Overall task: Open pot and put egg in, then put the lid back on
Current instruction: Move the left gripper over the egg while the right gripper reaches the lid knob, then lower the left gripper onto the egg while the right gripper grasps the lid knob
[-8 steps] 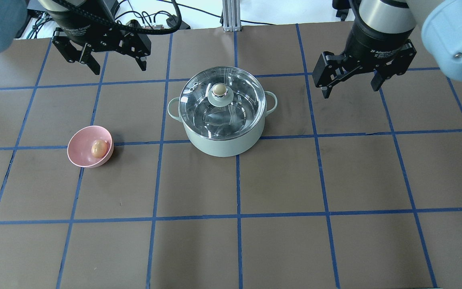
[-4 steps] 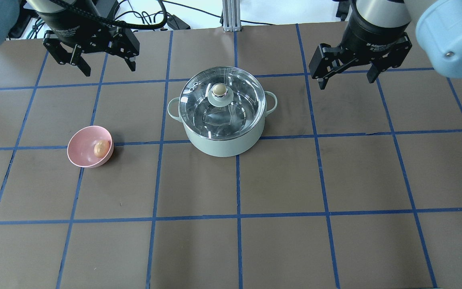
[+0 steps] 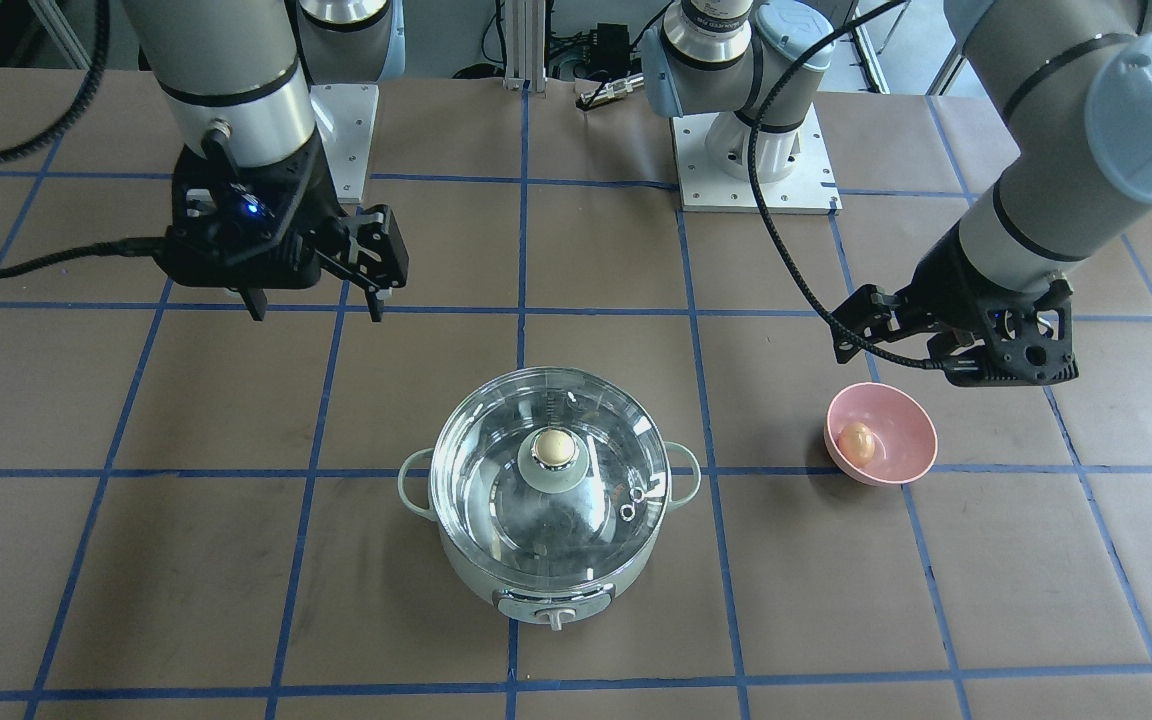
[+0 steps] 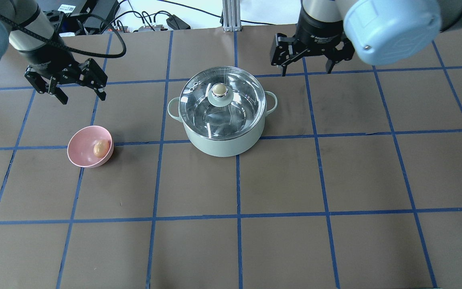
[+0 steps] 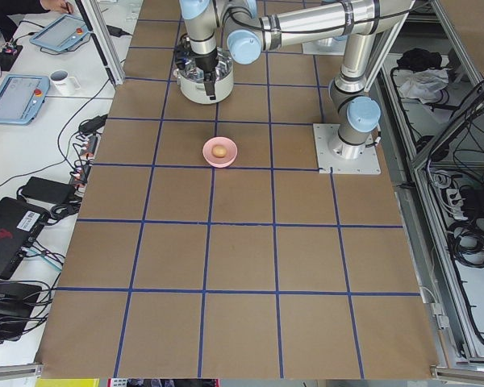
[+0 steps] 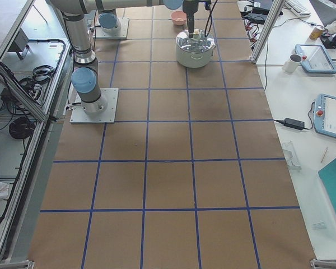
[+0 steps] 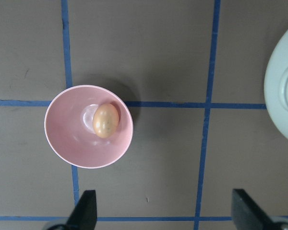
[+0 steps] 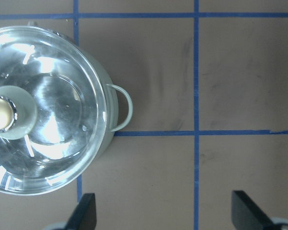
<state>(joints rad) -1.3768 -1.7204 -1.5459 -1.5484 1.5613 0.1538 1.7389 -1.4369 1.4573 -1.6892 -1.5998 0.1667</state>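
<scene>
Lid seated flat on the pot, its beige knob pointing straight up at the centre. I take that knob for the only sensible place to grip. My right claw hangs spread wide and empty. It is not over the lid. In its wrist view the pot lies off to one side, past one finger, and the knob sits right at that view's edge.

My left claw is also wide open and holds nothing. The pink bowl lies ahead of it, out from the robot's base, and toward the finger farther from the pot. Nothing is between the fingers but bare table.

The egg lies on its side in that bowl, resting toward the wall nearer the pot. I judge the curved wall is what keeps it from rolling. Its long axis runs roughly across the line between the left claw's fingers, tilted a little. A squeeze from this heading would therefore take it across its narrow waist. I cannot tell which end is the blunt one.

I read the split as right arm for the lid and left arm for the egg.
</scene>
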